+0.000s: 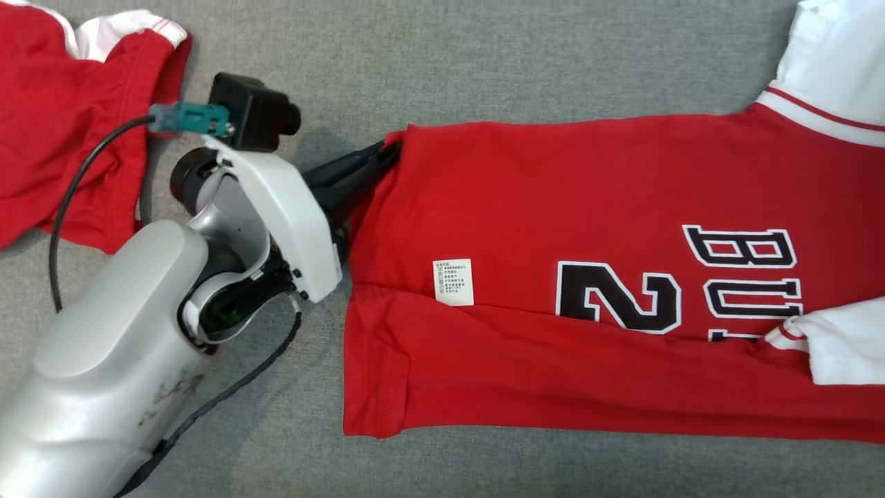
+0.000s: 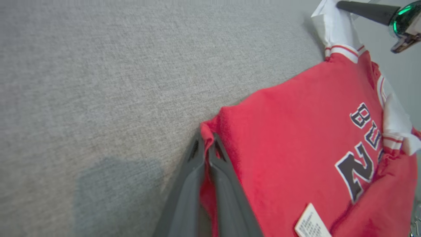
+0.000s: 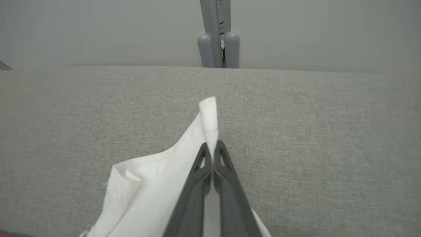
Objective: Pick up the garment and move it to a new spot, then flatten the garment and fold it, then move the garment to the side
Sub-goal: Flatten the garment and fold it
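**Status: both end effectors clamped on garment, worktop surroundings**

The grey fabric-covered worktop [image 1: 484, 62] carries a second red garment [image 1: 62, 117], which lies crumpled at the upper left of the head view, just beside the left wrist and well apart from the task item. A black cable [image 1: 69, 200] loops from the left wrist over that second piece. A grey upright post [image 3: 217, 39] stands beyond the far edge of the worktop in the right wrist view.

The garment [image 1: 588, 290], red with dark lettering, lies partly folded across the centre and right of the head view, with a white care label [image 1: 453, 282] facing up.

The left end effector [image 1: 390, 149] has its fingers together, clamped on the upper hem corner of the garment. The right end effector [image 3: 213, 148] is likewise closed, pinching the white sleeve [image 3: 158, 184], which rises in a peak above the fingertips
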Tool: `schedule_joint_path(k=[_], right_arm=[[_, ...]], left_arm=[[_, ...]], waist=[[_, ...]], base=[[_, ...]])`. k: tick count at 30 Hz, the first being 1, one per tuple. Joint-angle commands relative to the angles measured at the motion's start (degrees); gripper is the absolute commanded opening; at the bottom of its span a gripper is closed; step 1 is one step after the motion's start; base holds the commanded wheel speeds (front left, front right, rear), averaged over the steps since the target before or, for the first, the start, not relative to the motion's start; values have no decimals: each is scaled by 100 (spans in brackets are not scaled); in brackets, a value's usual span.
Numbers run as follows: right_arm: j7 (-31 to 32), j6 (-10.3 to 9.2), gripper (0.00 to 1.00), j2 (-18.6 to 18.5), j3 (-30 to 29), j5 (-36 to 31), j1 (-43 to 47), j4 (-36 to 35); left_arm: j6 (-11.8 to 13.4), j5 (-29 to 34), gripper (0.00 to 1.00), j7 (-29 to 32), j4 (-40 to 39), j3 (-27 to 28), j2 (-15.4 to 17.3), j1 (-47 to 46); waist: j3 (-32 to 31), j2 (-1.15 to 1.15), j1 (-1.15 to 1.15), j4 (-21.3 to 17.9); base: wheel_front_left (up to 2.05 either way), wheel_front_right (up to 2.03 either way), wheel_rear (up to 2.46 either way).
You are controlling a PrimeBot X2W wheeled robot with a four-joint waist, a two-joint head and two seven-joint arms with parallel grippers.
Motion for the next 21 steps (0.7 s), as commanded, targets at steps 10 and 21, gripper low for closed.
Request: schedule_joint_path(k=[10,21], right_arm=[[-688,1,0,-274,-321,841,1745,-1557],[-1328,2,0,322,-646,1108,4080,-2538]], left_arm=[[211,-94,0,-678,-1051,376,704,1149],[936,-682,0,-1391,-2300,835,1235,3158]], waist=[[-730,0,0,-504],[-1261,0,0,-996]], base=[[0,0,0],[0,0,0]])
